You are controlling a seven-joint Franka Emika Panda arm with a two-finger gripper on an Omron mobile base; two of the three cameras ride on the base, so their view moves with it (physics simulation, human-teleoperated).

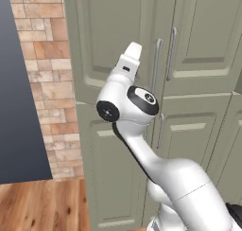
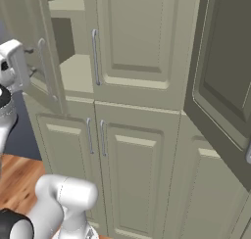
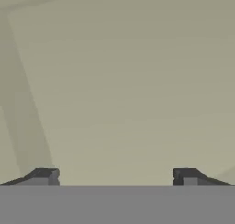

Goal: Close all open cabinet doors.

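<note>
Hand (image 3: pixel 114 177) open, two dark fingertips (image 3: pixel 45 175) wide apart, nothing between them, pointing straight at a flat sage-green panel surface that sits very close in the hand view. Tall sage-green upper cabinet door with recessed panel and long silver bar handle (image 2: pixel 43 61) stands swung partly open at the left in the right base view, tilted out from the cabinet front, and the white arm's wrist is right beside its outer face; cannot tell if it is touching. Behind that open door, pale cabinet shelves (image 2: pixel 73 71) are visible inside. The neighbouring tall sage-green upper door with vertical silver handle (image 2: pixel 132 42) sits flush, closed. Another sage-green upper door (image 2: pixel 220 81) at the far right in the right base view hangs open, angled toward the camera. Shorter lower sage-green doors (image 2: pixel 132 169) below are closed. In the left base view the arm reaches up in front of the upper doors, handles (image 1: pixel 172 52) just right of it; tan brick wall (image 1: pixel 45 74) to the left, wooden floor (image 1: pixel 42 204) below.
</note>
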